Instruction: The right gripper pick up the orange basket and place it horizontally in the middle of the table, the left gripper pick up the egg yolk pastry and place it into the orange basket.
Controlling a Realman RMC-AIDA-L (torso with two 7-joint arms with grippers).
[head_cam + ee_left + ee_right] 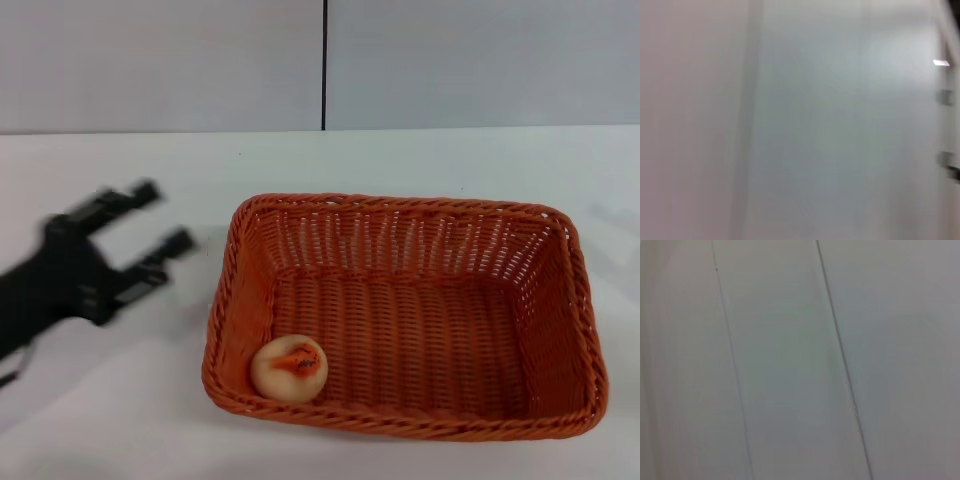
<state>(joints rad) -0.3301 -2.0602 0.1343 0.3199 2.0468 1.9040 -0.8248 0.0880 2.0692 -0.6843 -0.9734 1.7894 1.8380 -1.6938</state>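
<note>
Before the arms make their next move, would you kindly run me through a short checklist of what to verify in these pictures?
1. Orange basket lying lengthwise across the middle of the table: ok.
2. Egg yolk pastry inside the basket, at its near left corner: ok.
3. Left gripper empty, fingers open: ok.
4. Left gripper apart from the basket, off to its left over the table: ok.
5. Right gripper out of the way: cannot tell; it shows in no view, and its wrist camera sees only a plain panelled surface.
6. Pastry intact and resting settled: ok as far as the head view shows.
</note>
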